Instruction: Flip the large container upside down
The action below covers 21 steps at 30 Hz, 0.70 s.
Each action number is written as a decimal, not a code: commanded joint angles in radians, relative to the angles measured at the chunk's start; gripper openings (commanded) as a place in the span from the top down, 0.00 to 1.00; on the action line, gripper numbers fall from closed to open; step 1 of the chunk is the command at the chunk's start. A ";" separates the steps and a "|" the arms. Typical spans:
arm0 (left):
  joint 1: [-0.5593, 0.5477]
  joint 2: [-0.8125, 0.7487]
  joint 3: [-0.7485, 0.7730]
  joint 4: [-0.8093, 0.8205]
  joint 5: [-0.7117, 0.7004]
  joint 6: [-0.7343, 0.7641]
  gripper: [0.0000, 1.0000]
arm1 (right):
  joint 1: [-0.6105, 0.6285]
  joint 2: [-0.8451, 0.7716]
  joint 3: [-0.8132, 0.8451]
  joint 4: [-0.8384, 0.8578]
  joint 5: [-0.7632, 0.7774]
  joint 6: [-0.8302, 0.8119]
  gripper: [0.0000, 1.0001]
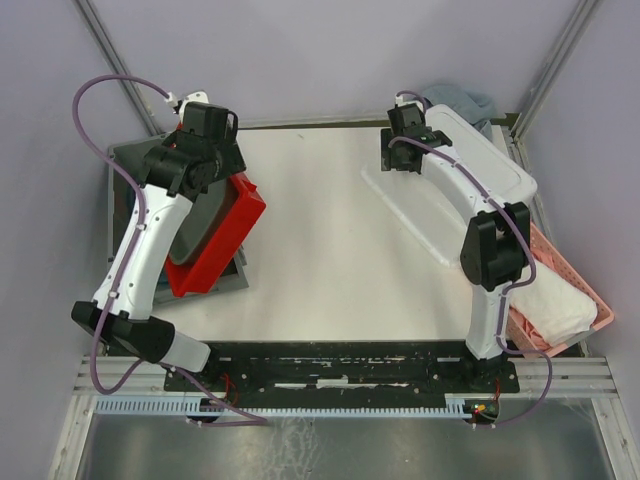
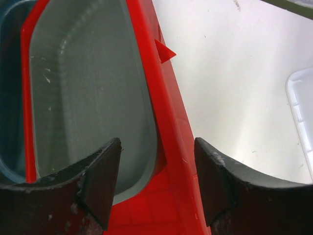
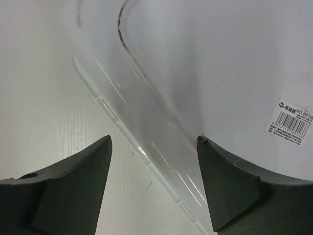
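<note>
The large white translucent container (image 1: 480,170) lies at the right back of the table with its flat base and a label (image 3: 293,122) facing up and its rim (image 3: 122,127) on the table. My right gripper (image 1: 400,160) is open above that rim's left edge, one finger over the table and one over the container wall (image 3: 220,73), touching neither. A red bin (image 1: 225,235) leans tilted against a grey container (image 1: 125,165) on the left. My left gripper (image 2: 157,181) is open and straddles the red bin's right wall (image 2: 168,122) with gaps on both sides.
A pink basket (image 1: 575,290) with folded white towels stands at the right edge. A blue cloth (image 1: 470,100) lies behind the white container. Metal frame posts rise at both back corners. The white table (image 1: 320,230) lies between the two arms.
</note>
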 commanded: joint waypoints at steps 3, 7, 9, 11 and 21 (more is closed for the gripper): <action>0.000 0.023 -0.006 0.057 0.096 -0.040 0.37 | 0.019 -0.093 -0.032 0.005 -0.070 0.045 0.22; 0.000 0.022 -0.042 0.109 0.216 -0.080 0.50 | 0.019 -0.098 -0.032 0.005 -0.068 0.045 0.21; 0.000 0.019 -0.061 0.130 0.258 -0.106 0.56 | 0.020 -0.095 -0.029 0.003 -0.070 0.048 0.21; 0.000 0.015 -0.073 0.138 0.282 -0.122 0.59 | 0.020 -0.095 -0.029 0.000 -0.072 0.049 0.22; 0.000 0.019 -0.124 0.155 0.333 -0.131 0.81 | 0.019 -0.102 -0.023 -0.004 -0.091 0.063 0.22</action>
